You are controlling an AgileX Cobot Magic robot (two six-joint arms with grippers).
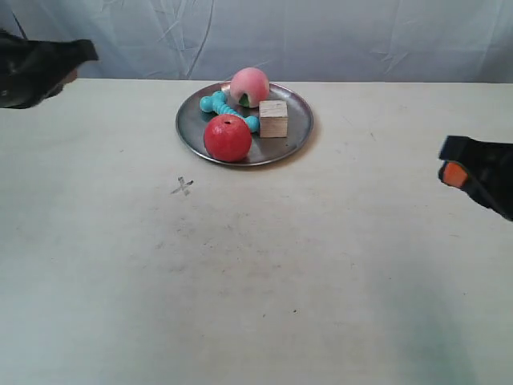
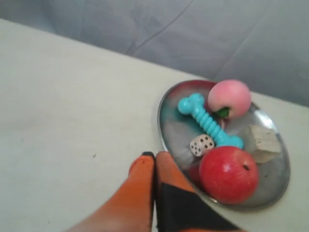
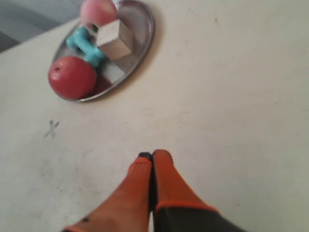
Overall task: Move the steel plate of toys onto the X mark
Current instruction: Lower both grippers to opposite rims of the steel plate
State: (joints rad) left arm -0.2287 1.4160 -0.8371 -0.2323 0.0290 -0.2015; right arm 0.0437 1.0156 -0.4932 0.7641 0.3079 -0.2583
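Nearer the left end effector [image 2: 154, 157], pinched together and empty, lies the steel plate [image 2: 169, 128]; the right end effector [image 3: 151, 155], likewise closed, sits farther off.

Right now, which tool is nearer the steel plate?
Left. The left tool hovers well to the left of the steel plate; the right tool is across a stretch of table from it.

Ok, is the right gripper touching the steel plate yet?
Apart. The right wrist view shows a stretch of bare table between the shut right gripper and the steel plate.
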